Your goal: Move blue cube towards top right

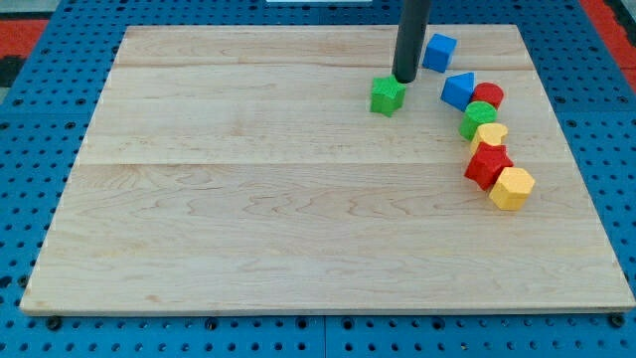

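The blue cube (pixel 439 52) sits near the view's top right of the wooden board (pixel 248 199). My tip (pixel 403 80) is at the end of the dark rod, just left of and slightly below the blue cube, a small gap apart. The tip stands right above the green star-like block (pixel 388 95), touching or nearly touching its upper right edge.
A curved row of blocks runs down the view's right: a second blue block (pixel 458 90), a red cylinder (pixel 488 96), a green cylinder (pixel 479 118), a yellow block (pixel 490 135), a red block (pixel 488 165), a yellow hexagonal block (pixel 512 188). Blue pegboard surrounds the board.
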Tool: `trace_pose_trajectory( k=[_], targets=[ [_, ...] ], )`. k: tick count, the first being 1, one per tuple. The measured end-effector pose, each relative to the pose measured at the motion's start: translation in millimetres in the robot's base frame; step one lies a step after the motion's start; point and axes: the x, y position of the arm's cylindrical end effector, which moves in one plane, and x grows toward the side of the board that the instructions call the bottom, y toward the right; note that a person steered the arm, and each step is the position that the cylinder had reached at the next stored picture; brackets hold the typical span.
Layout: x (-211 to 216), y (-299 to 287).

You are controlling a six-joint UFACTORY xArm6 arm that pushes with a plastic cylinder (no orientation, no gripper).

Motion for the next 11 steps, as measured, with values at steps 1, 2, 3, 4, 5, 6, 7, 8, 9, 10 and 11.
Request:
trace_pose_trajectory(
  k=[1,2,3,4,5,6,7,8,9,10,11],
  targets=[
    [6.1,-32.7],
    [50.4,-36.1],
    [88.9,-21.9],
    [76.3,-21.9],
    [38.3,-18.4],
    [4.8,-23.1],
    [-29.0,-37.0],
    [-52.1,-0.6],
    [-57.6,81.8],
    [-71.1,126.4],
    [-101.3,136.2]
  ],
)
